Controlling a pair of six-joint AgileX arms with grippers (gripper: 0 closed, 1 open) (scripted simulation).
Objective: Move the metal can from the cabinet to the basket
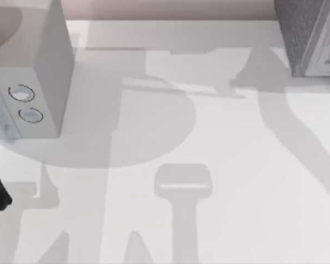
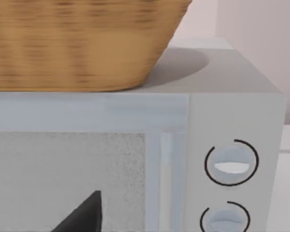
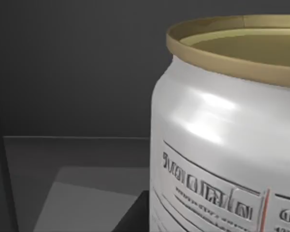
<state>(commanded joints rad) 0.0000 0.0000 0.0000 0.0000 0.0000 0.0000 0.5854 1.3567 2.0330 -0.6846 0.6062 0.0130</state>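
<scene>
Tin is the material to reckon with: the small upright metal can, with its dull gold rim and glossy white label carrying small print and a red stroke, looks rigid and probably light, and I judge its smooth wall slippery, so the hold belongs across the middle of the body, below the rim. It stands close in the right wrist view, in a dark enclosure with a grey floor, which I take for the inside of the big grey-speckled cabinet at the table's far right. How the right hand's fingers stand I cannot tell. The woven tan wicker basket sits on top of the white box with two round dials at the far left. The left wrist faces that box's front; whether its fingers are spread or closed I cannot tell
</scene>
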